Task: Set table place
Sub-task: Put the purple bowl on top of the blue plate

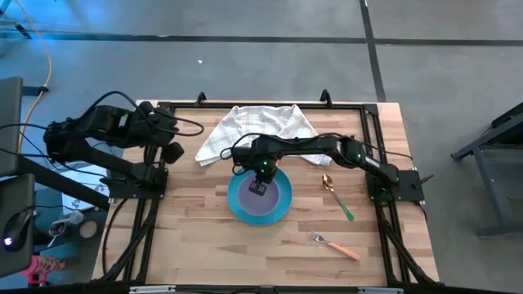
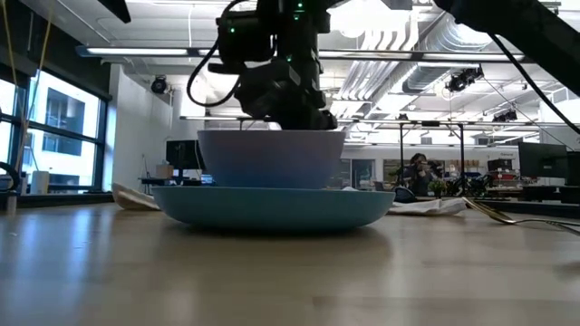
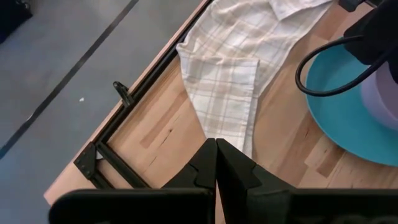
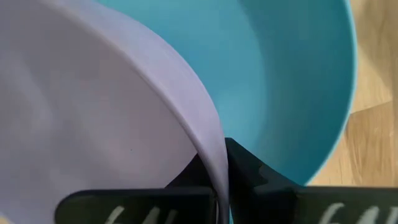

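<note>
The round blue plate (image 1: 237, 204) lies on the wooden table near its middle. The lavender bowl (image 1: 268, 202) stands level inside it and also shows in the low view (image 2: 270, 158), above the plate (image 2: 272, 206). My right gripper (image 1: 260, 186) is above the bowl's far rim and shut on it. The gold spoon with green handle (image 1: 337, 196) and the fork with orange handle (image 1: 333, 245) lie flat on the table, right of the plate. My left gripper (image 1: 176, 151) is shut and empty over the table's left side. My right gripper has the bowl's rim (image 4: 214, 155) between its two fingers, one finger (image 4: 189, 177) inside the bowl and the other (image 4: 255, 174) outside. The fingers come from above, pointing down. The bowl sits upright and level in the plate; its foot is hidden by the plate's rim.
A white checked cloth (image 1: 257, 131) lies crumpled at the table's far edge, just behind the plate. A black frame (image 1: 372, 122) runs round the tabletop. Bare wood lies near the front edge and left of the plate.
</note>
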Robot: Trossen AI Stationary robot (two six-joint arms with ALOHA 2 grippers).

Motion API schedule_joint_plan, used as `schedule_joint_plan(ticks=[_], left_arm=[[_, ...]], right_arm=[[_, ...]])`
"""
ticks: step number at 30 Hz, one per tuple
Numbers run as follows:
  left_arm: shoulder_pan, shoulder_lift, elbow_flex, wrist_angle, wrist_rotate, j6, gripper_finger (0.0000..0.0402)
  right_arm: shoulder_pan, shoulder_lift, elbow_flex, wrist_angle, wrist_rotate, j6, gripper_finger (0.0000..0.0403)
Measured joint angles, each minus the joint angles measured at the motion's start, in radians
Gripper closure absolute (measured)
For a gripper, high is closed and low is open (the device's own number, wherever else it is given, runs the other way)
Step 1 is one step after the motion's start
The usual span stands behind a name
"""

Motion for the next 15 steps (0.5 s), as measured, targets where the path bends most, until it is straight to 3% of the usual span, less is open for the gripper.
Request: schedule_joint_plan(ticks=[8,15], left_arm=[[0.0,-0.001,0.0,0.0,0.0,-0.005,0.0401],[0.0,-0.001,0.0,0.0,0.009,-0.009,0.0401]], right_arm=[[-0.001,-0.002,0.0,0.033,-0.003,-0.032,0.0397],[-0.001,-0.002,0.0,-0.009,0.013,-0.049,0.0348]])
